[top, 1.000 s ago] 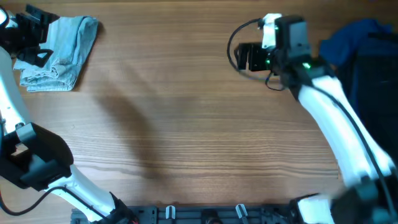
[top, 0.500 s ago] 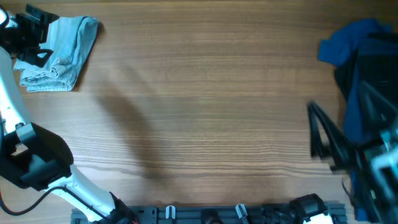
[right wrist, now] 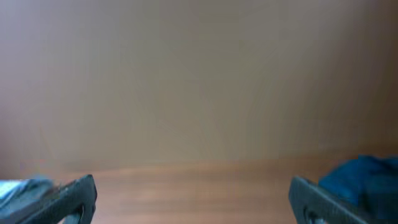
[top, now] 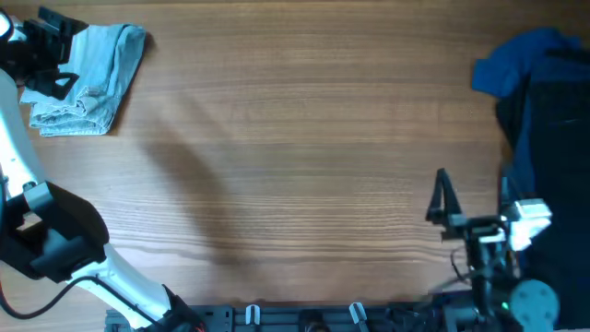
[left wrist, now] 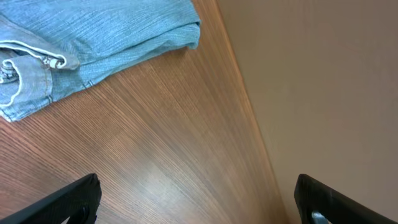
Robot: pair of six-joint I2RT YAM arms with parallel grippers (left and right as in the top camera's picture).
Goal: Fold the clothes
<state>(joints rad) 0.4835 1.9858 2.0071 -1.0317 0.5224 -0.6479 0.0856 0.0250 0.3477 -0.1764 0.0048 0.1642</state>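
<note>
The light blue denim shorts (top: 88, 74) lie folded at the table's far left corner; they also show in the left wrist view (left wrist: 93, 43) and faintly at the left edge of the right wrist view (right wrist: 18, 186). My left gripper (top: 46, 57) is open and empty, raised above the left part of the shorts; its fingers (left wrist: 196, 202) frame bare wood near the table edge. My right gripper (top: 470, 198) is open and empty at the right, pointing across the table; its fingers (right wrist: 193, 199) hold nothing.
A pile of dark blue garments (top: 539, 111) covers the table's right side and shows at the right of the right wrist view (right wrist: 367, 177). The wooden table (top: 295, 148) has its far edge next to the shorts.
My right arm has swung from the far middle of the table back to the right side. The left gripper and the shorts have not moved.
</note>
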